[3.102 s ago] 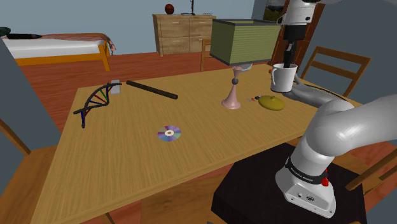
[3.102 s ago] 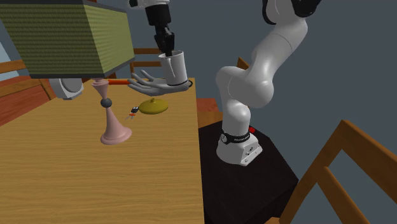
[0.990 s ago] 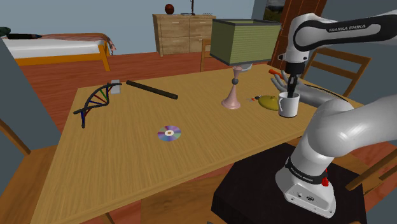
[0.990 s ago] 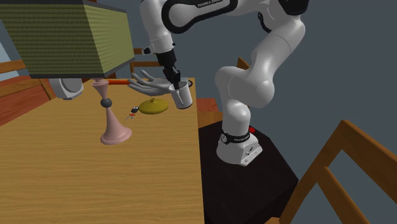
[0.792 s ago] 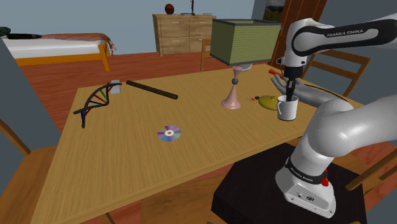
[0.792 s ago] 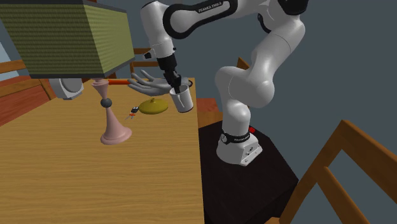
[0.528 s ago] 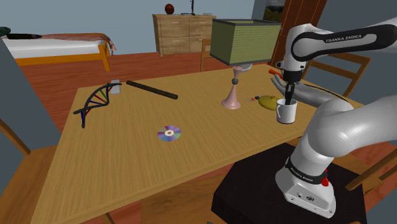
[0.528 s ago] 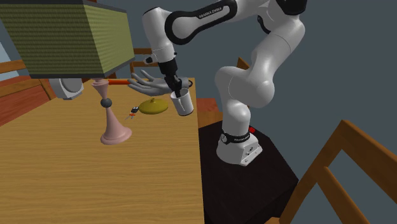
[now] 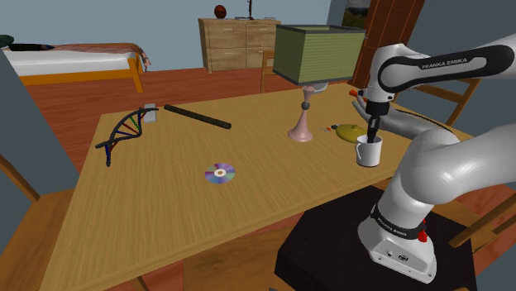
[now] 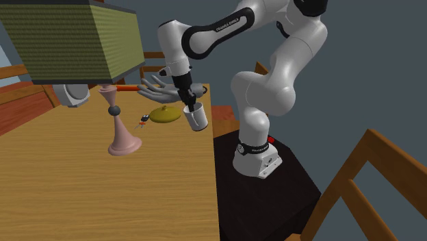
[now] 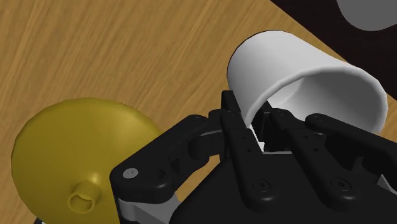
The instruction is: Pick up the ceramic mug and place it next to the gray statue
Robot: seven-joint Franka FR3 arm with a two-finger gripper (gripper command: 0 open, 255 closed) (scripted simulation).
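Wooden table (image 9: 165, 207) spans the shoulder view. At right of centre the tool (image 9: 372, 137) is clamped on the white mug (image 9: 368, 154) by its rim, one finger inside, so it hangs tilted, low over the wood between the yellow lid (image 9: 351, 132) and the grey hand statue (image 9: 403, 124), probably not yet ready for release.

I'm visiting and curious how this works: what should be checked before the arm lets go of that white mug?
1. Gripper clasps the white mug by its wall, one finger inside and one outside: ok.
2. Mug stands upright: not yet, it is tilted.
3. Mug's base rests on the wooden table: cannot tell.
4. Mug sits beside the gray hand statue: ok.
5. Mug is apart from the yellow rounded object: ok, wood shows between them in the wrist view.
6. Base lies fully inside the table's edge by the stand: cannot tell; the edge is close.
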